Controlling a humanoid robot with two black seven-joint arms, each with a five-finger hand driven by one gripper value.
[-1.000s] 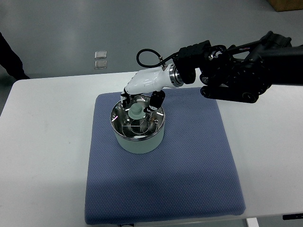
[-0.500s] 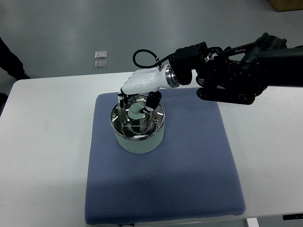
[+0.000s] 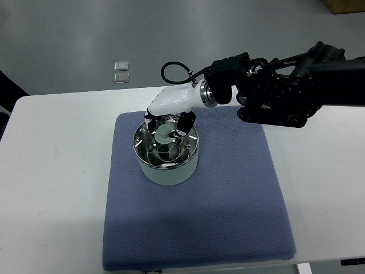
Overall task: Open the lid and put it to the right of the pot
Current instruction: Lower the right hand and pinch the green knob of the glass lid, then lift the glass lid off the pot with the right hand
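Lid: glass with a metal rim, seated on the pot just left of the frame's middle.
Knob: pale green, on the far part of the lid, between the fingers.
Pot: pale green and round, standing on the upper left part of the mat.
Right hand: white shell with dark fingers curled down around the knob; whether they press on it cannot be told.
Right arm: black, coming in from the right edge across the upper half of the frame, with a looped cable by the wrist.
Mat: blue and square, covering the middle of the counter.
Counter: white, reaching to the frame's left, right and bottom edges.
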